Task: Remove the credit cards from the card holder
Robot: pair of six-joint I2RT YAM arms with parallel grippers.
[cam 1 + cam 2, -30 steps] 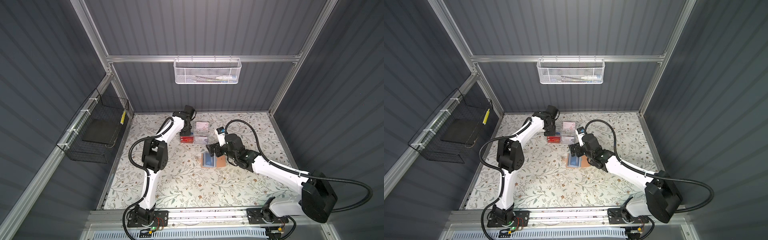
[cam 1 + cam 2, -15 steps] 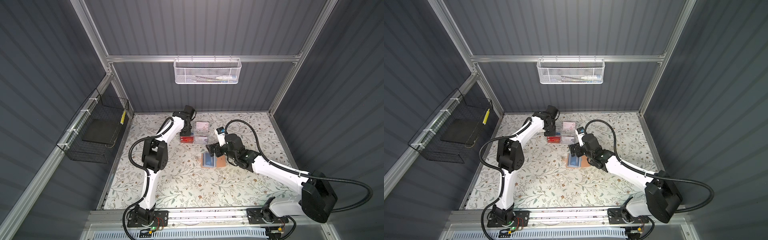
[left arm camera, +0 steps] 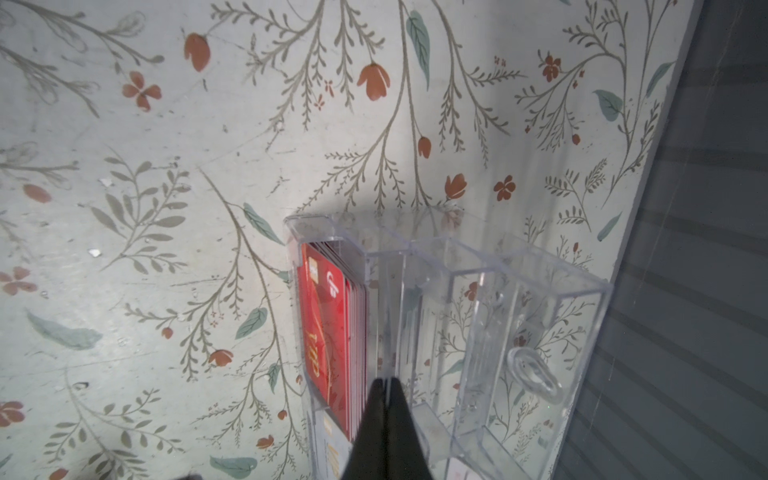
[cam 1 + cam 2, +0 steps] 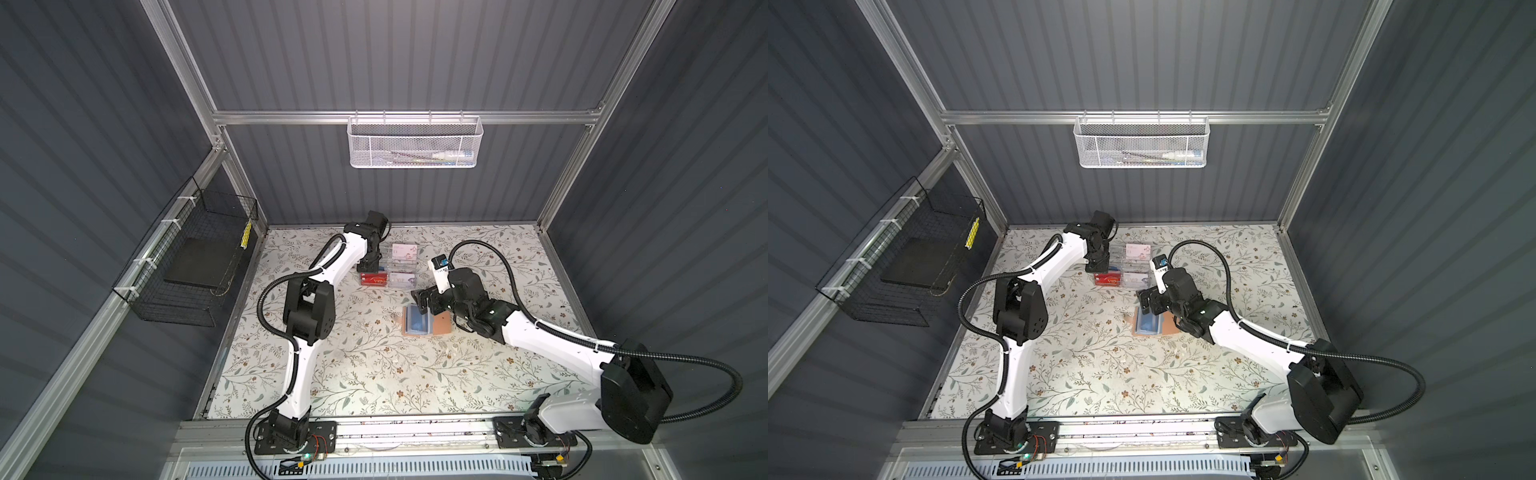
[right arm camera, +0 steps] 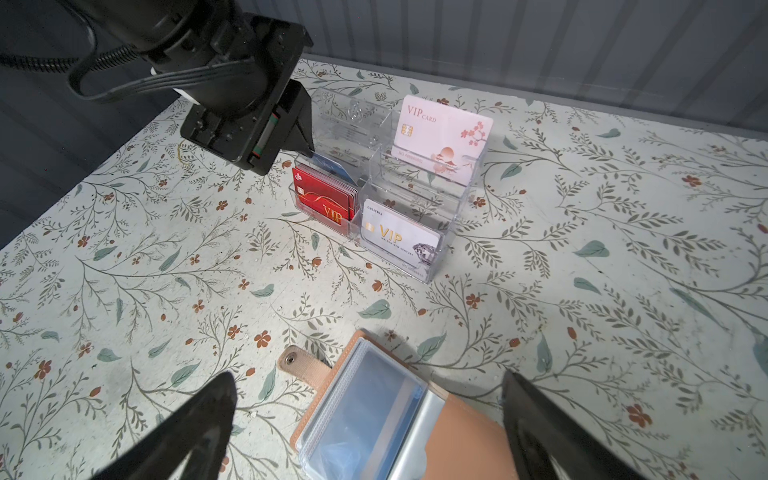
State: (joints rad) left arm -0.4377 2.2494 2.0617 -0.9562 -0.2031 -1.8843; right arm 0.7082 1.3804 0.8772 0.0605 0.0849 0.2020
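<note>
Just beneath the right tool (image 5: 368, 374), between its wide-spread jaws, the card holder (image 5: 461, 428) lies open on the table (image 5: 582, 291); a blue card (image 5: 353, 432) sits sleeved, long axis roughly across the jaw line; the left tool (image 3: 385, 384), closed, is well apart at the box (image 3: 478, 291).

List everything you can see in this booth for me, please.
Table: one, floral-patterned, underneath everything.
Card holder: one, tan, open mid-table.
Sleeved card: one, blue, inside the card holder.
Clear box: one, see-through, nearer the back wall.
Red cards: a stack, box front compartment.
Blue card: one, behind the red cards.
White card: one, box front.
Pink card: one, box back.
Mesh basket: one, white, back wall.
Wire basket: one, black, side wall.
Left pincer: black, shut, seemingly on the blue card.
Right pincer: black, open, above the card holder.
</note>
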